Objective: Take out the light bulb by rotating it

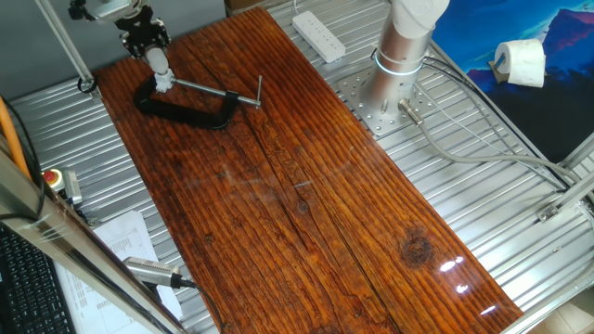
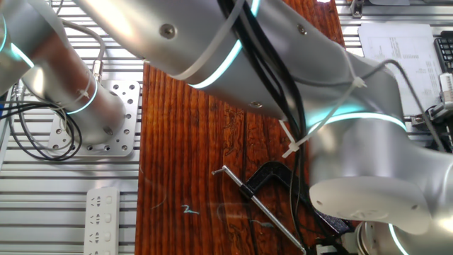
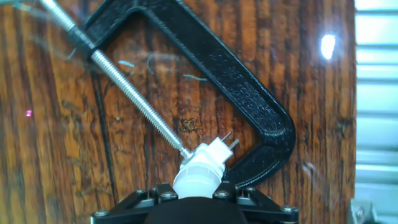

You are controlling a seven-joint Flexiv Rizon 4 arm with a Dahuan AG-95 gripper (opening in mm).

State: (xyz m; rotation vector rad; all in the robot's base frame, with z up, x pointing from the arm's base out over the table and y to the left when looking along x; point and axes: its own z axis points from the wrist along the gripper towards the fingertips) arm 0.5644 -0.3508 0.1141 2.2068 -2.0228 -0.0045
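Hand view: jaws clenched on light bulb (image 3: 198,173); bulb tip within black C-clamp (image 3: 249,106) opening.

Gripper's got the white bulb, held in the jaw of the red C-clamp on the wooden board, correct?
Not quite: the C-clamp is black, not red, as the hand view shows. The rest holds: the gripper has the white light bulb, in the clamp's jaw on the wooden board.

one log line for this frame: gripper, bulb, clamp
gripper: shut on light bulb | bulb: at clamp jaw, beside screw bar tip | clamp: flat on wooden board
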